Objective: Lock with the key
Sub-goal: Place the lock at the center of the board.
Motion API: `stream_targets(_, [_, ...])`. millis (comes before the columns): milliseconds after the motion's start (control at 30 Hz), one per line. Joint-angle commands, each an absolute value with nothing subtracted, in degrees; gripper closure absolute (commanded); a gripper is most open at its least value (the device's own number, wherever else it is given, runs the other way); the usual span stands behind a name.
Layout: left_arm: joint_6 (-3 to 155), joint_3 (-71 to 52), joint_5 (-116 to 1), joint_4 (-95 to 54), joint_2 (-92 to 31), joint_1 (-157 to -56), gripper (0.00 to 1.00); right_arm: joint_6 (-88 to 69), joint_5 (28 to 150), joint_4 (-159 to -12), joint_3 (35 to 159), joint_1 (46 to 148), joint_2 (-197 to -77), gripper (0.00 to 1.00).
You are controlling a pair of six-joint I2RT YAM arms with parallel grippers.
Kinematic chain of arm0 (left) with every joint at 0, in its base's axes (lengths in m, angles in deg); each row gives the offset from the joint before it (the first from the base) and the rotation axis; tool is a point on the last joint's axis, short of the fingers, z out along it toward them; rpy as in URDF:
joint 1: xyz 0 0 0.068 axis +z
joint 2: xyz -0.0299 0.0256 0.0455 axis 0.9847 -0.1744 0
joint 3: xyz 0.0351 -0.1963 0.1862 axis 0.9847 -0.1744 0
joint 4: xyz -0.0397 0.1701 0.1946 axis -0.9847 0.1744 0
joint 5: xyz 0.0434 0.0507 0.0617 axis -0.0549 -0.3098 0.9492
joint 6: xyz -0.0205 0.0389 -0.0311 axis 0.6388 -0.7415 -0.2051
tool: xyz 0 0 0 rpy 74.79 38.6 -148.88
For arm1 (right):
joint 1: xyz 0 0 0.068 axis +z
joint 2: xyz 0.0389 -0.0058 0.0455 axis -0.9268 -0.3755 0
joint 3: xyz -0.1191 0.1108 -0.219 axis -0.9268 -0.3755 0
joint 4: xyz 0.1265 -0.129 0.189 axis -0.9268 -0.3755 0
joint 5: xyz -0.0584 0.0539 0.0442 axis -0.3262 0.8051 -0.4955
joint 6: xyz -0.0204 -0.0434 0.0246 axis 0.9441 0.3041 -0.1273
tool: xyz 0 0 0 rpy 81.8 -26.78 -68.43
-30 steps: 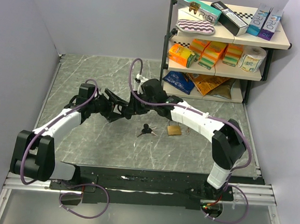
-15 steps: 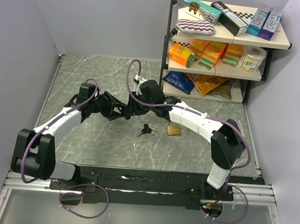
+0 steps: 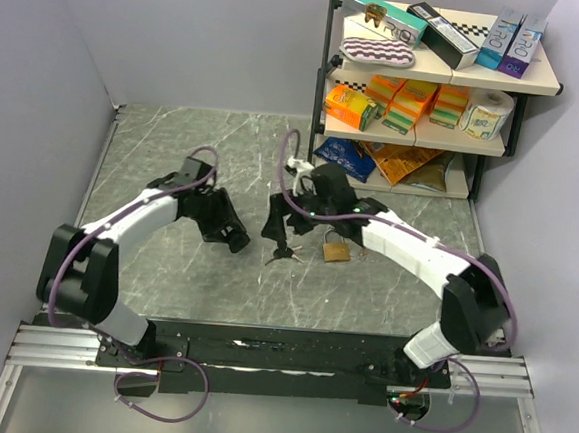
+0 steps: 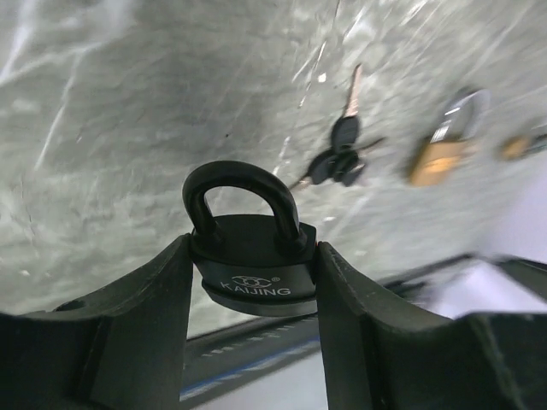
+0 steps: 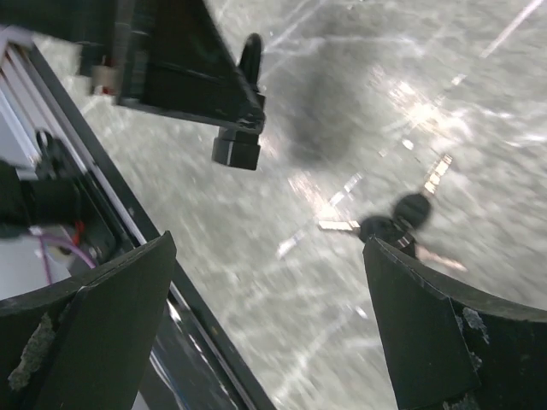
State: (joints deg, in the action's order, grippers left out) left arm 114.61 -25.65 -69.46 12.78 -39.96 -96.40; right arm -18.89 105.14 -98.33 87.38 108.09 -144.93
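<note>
Shelf rack (image 3: 543,74) blocks far right; keys (image 3: 284,255), brass padlock (image 3: 336,250) mid-table.

Marble table (image 3: 175,147); keys (image 3: 284,256), brass padlock (image 3: 336,250)

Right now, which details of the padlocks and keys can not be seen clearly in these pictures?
Black padlock: keyhole hidden; the left wrist view shows only its front, and in the top view it merges with the dark left gripper.
Keys: blurred in both wrist views, too small in the top view; their number is unclear.
Brass padlock: blurred in the left wrist view, small in the top view; shackle open or shut, cannot tell.
</note>
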Motion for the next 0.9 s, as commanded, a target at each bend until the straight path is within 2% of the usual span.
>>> stream_targets(0, [104.2,-17.3,-61.9,18.2,-44.0,-102.8,0.99,-10.8,106.8,-99.2,83.9,105.1,-136.7,0.01])
stream_targets(267, [100.1,-9.2,-57.0,23.1,-55.3,-109.8,0.99,-10.6,105.5,-97.8,77.3,99.5,-133.5,0.01])
stream_targets(600, [100.6,-6.1,-54.3,23.6,-62.8,-110.5,0.99,-11.8,108.2,-97.2,76.4,95.5,-133.6,0.01])
stream_targets(767, [100.8,-4.5,-53.1,23.8,-65.2,-110.7,0.96,-12.3,109.0,-97.1,75.7,94.8,-133.4,0.01])
stream_targets(867, [100.7,-4.4,-52.9,23.7,-66.1,-110.9,0.89,-12.4,109.1,-97.1,75.5,94.4,-133.3,0.01])
